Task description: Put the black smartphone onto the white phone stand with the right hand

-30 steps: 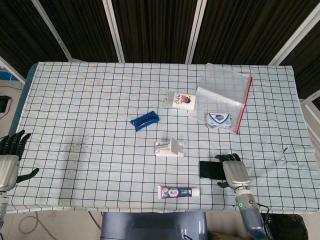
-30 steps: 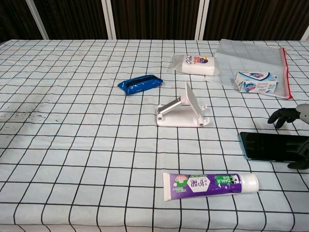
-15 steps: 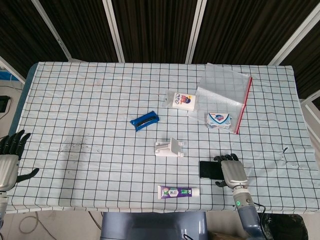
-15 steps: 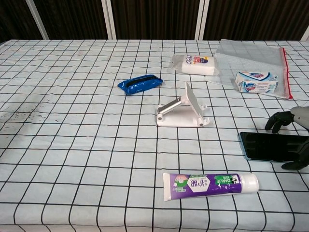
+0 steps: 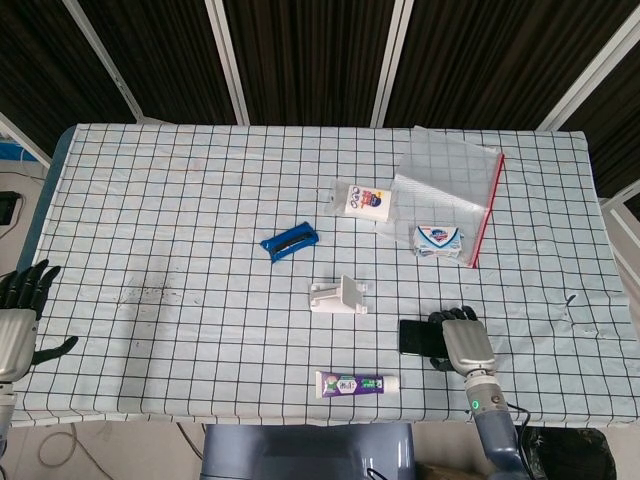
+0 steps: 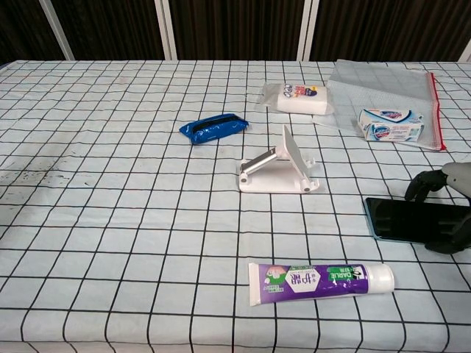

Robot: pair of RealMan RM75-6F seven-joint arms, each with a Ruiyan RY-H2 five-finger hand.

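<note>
The white phone stand (image 6: 278,170) sits mid-bench (image 6: 110,220) on the checked cloth, its plate tilted up. At 4 o'clock from it the black smartphone (image 6: 401,220) lies with the right robot hand (image 6: 447,209) curled around its far end at the frame edge. A toothpaste tube (image 6: 321,280) lies at 6 o'clock, a blue packet (image 6: 214,128) at 10 o'clock.

A checked cloth (image 5: 180,230) covers the table. A blue packet (image 5: 289,241) lies near the middle. Beyond it to the right sits a white bar in clear wrap (image 5: 365,201), just beside a zip bag (image 5: 450,190) with a red edge. A soap box (image 5: 438,240) rests on the bag's near corner. A purple toothpaste tube (image 5: 357,384) lies near the front edge.
</note>
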